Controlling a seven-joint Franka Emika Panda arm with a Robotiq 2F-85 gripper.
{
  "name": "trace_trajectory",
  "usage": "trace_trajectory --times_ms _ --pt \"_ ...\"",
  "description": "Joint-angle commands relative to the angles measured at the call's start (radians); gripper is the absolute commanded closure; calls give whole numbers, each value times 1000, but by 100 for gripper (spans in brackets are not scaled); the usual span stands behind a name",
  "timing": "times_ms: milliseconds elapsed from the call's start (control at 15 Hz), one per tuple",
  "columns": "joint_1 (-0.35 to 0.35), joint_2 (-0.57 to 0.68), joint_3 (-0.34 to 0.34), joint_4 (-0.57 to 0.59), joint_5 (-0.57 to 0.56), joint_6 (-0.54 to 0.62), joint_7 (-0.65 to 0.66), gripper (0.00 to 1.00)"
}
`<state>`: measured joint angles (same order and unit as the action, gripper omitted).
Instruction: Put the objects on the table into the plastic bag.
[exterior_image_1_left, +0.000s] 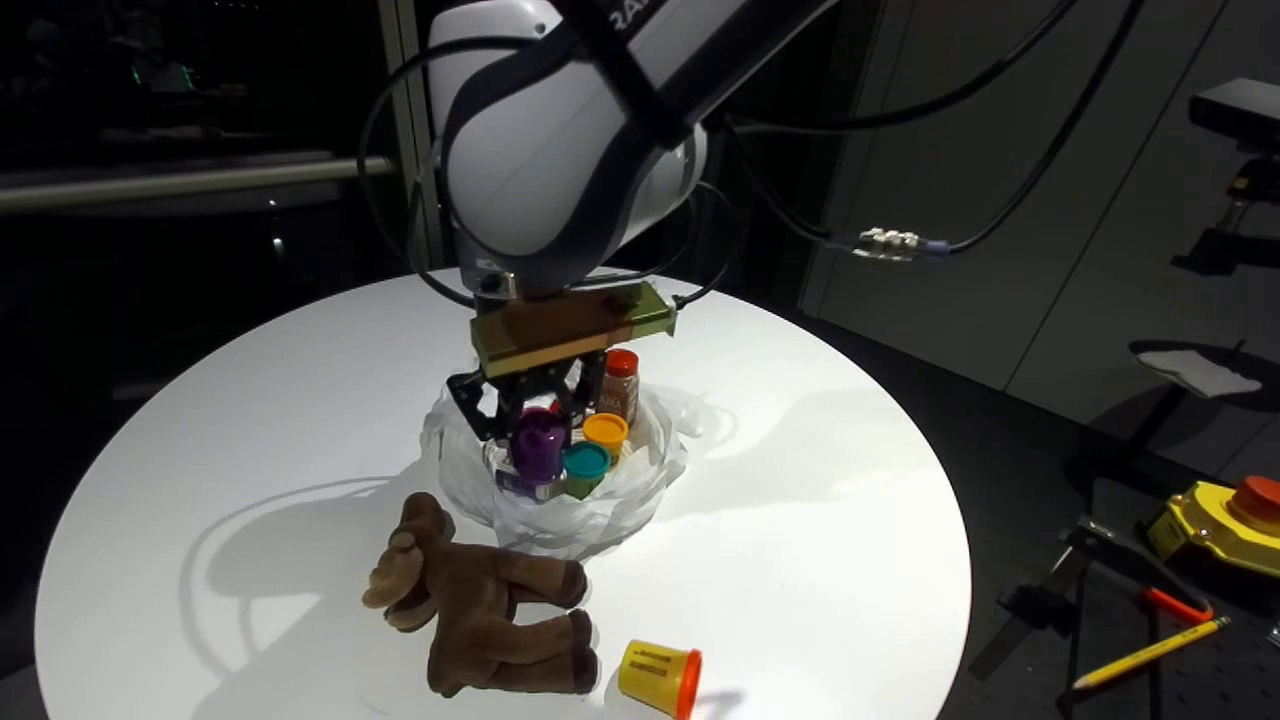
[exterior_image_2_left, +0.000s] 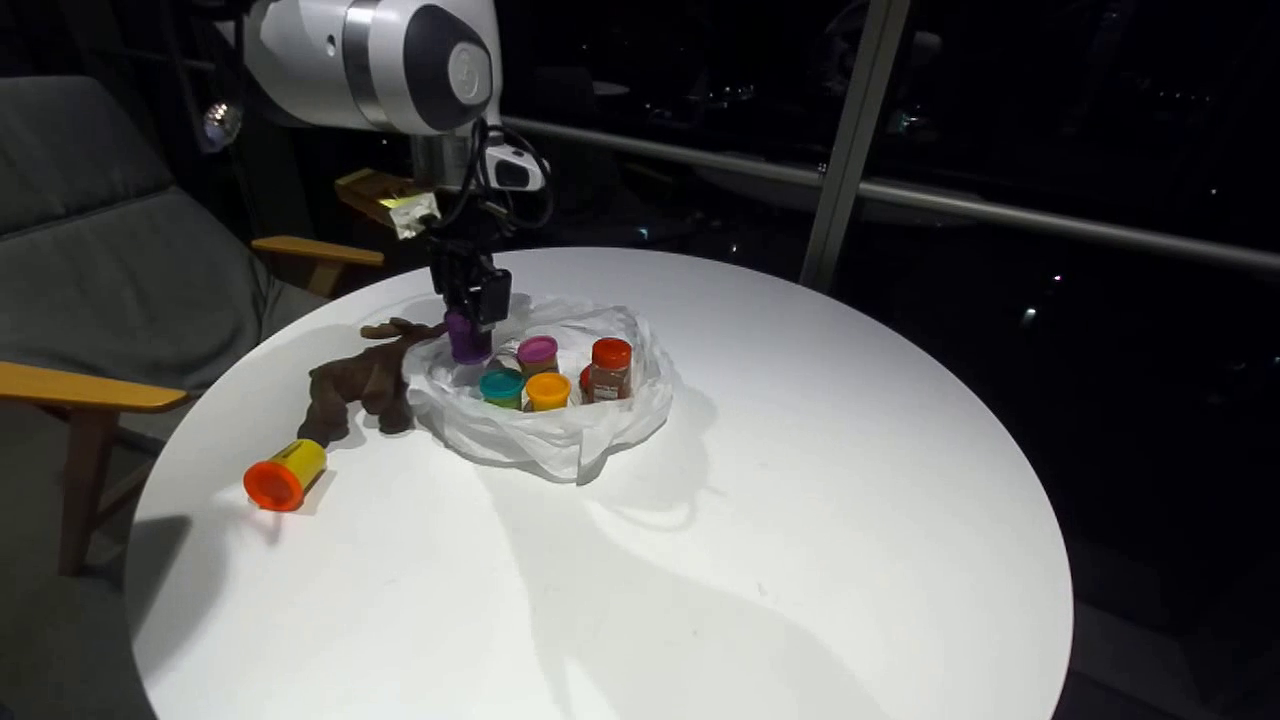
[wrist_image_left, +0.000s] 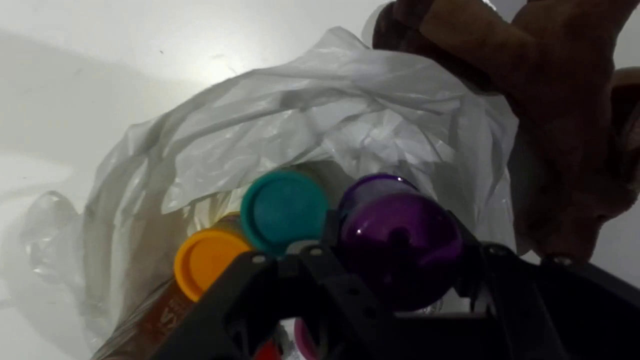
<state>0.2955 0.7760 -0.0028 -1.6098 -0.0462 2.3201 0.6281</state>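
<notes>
My gripper (wrist_image_left: 395, 235) is shut on a purple cup (exterior_image_1_left: 540, 450), whose sides touch both fingers in the wrist view. It hangs over the inner side of the whitish plastic bag (exterior_image_2_left: 560, 445), low and near the rim; whether its base touches anything I cannot tell. Inside the bag stand a teal-lidded cup (wrist_image_left: 285, 210), an orange-lidded cup (exterior_image_2_left: 548, 392), a pink-lidded cup (exterior_image_2_left: 538, 350) and a red-capped bottle (exterior_image_1_left: 620, 390). On the white table (exterior_image_1_left: 800, 560), outside the bag, lie the brown plush animal (exterior_image_1_left: 475, 610) and a yellow cup with an orange lid (exterior_image_1_left: 652, 675).
The plush lies close against the bag's side in the wrist view. A grey chair (exterior_image_2_left: 90, 230) with wooden armrests stands near the table edge. Beyond the round rim, a yellow box with a red button (exterior_image_1_left: 1225, 520) and a pencil (exterior_image_1_left: 1150, 652) rest on a separate dark surface.
</notes>
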Motion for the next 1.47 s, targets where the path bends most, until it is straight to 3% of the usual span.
trace_trajectory --times_ms 0,400,533,1133,1200,1400 --pt "-18 139 -22 214 31 -28 10 76" --pt "-125 187 -55 361 69 -46 -26 76" --pt "-118 227 -70 402 56 -39 6 76" --pt "-190 240 -44 406 67 -89 -142 76" --pt "-188 237 -47 399 66 -92 -151 26" --pt "-190 218 -47 380 65 -82 -177 12"
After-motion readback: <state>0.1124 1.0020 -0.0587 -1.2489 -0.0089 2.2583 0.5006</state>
